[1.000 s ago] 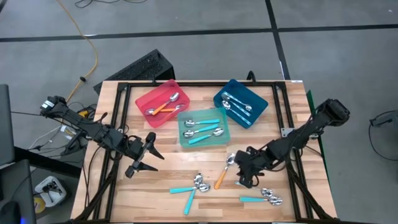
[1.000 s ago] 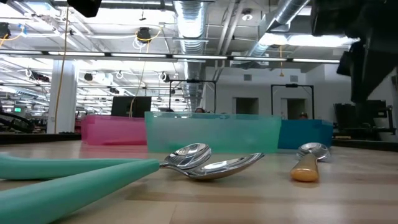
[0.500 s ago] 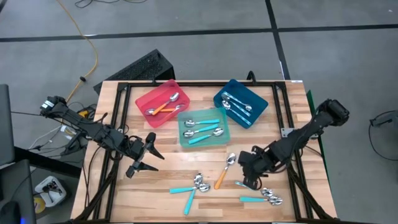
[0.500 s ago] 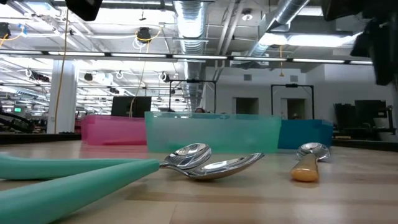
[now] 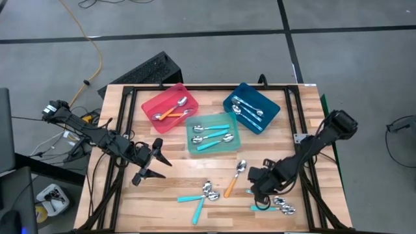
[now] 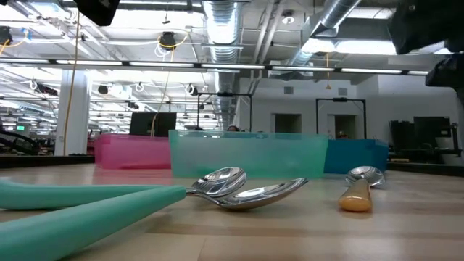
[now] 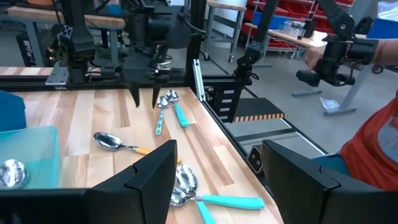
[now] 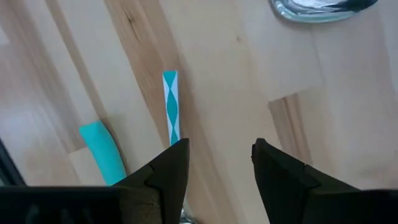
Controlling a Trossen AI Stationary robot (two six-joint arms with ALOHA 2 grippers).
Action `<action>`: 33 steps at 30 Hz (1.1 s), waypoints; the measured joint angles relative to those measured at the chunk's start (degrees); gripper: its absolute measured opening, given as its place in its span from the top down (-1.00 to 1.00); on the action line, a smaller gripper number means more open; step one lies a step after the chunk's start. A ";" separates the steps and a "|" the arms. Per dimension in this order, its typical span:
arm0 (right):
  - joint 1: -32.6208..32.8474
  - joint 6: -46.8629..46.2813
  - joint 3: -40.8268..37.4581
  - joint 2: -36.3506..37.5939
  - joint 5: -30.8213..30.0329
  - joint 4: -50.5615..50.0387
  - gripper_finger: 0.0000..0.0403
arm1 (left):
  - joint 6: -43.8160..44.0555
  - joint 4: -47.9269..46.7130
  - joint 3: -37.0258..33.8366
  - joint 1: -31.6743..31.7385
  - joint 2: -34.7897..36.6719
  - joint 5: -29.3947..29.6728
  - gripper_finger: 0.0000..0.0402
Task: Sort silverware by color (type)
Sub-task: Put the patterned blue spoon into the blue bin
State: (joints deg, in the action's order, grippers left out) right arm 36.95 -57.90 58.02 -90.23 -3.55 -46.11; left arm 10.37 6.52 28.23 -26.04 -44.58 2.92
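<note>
Loose spoons lie on the wooden table: an orange-handled one [image 5: 234,179], two teal-handled ones [image 5: 197,197] near the front, and a pair [image 5: 276,206] at the front right. My right gripper [image 5: 261,197] hangs open, pointing down, just above that pair's handles. In the right wrist view a teal-and-white patterned handle [image 8: 171,104] and a plain teal handle [image 8: 102,153] lie beside its fingers [image 8: 163,175], untouched. My left gripper [image 5: 162,166] waits open at the table's left, roughly level above the wood. Sorted spoons lie in the red [image 5: 170,108], teal [image 5: 212,133] and blue [image 5: 252,107] trays.
The three trays stand in a cluster at the table's far middle. A black frame rail [image 5: 305,182] runs along the table's right edge close to my right arm. The orange-handled spoon and the two crossed teal-handled ones lie between the two grippers. A person's orange sleeve [image 7: 373,155] shows beyond the table.
My right gripper has moved toward the table's near edge and tipped steeper, fingers pointing down, ending over the pair of spoons at the front right. Its fingers stay open. No spoon has moved.
</note>
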 joint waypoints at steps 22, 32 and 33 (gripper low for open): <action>3.73 -11.62 0.00 -0.99 -8.42 -1.62 0.03 | -0.07 -1.68 0.00 0.00 0.00 0.53 -0.08; 6.17 -15.61 0.00 -0.99 -8.55 -1.64 0.03 | -0.07 -2.21 0.00 0.00 0.00 0.54 -0.08; 6.22 -15.59 -0.02 -0.99 -8.55 -1.66 0.03 | -0.07 -2.41 0.00 0.00 -0.01 0.53 -0.08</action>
State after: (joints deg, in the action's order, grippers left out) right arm 43.18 -73.49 58.00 -91.22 -12.10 -47.77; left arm 10.31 4.11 28.23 -26.04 -44.59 3.46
